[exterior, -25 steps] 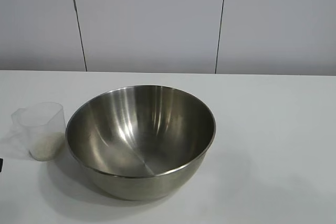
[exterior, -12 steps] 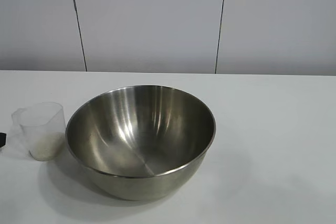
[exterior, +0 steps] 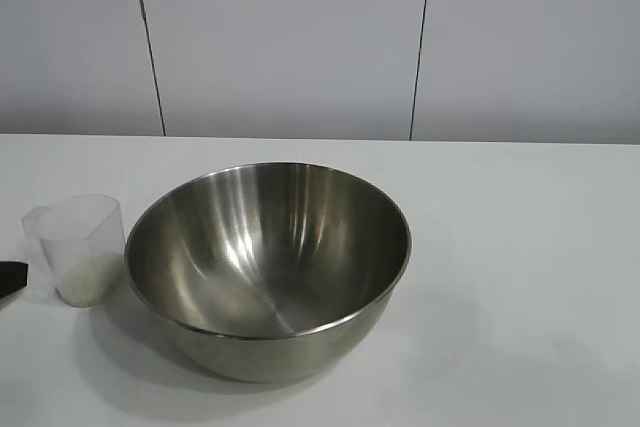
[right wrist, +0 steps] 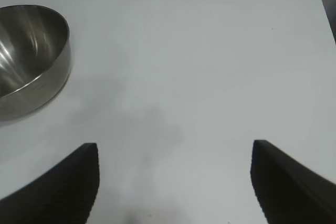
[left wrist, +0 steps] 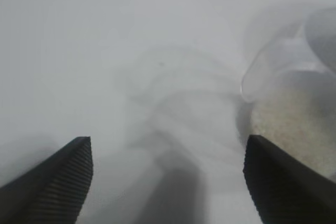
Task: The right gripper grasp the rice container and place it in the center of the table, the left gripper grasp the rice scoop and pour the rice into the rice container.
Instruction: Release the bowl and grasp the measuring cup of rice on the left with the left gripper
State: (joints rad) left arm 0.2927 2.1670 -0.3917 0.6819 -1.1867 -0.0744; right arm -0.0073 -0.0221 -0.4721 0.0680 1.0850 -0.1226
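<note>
Only the left wrist view shows the left tool [left wrist: 167, 182] wide, rice scoop [left wrist: 294, 103] seemingly beside 1 finger.

Bright, even light falls from overhead. The steel bowl [exterior: 268, 267] carries streaky glare and throws a soft shadow on the white table [exterior: 520, 247]. In the left wrist view the measuring cup [left wrist: 294, 103] is blurred.

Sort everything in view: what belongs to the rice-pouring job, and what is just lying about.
Job:
- rice container, steel bowl, mid-table
- rice scoop, beside the bowl
- rice in the scoop
- left pincer, open, next to the scoop
- right pincer, open, off beside the bowl
- table

Lying about:
- nothing; only the panelled wall behind
</note>
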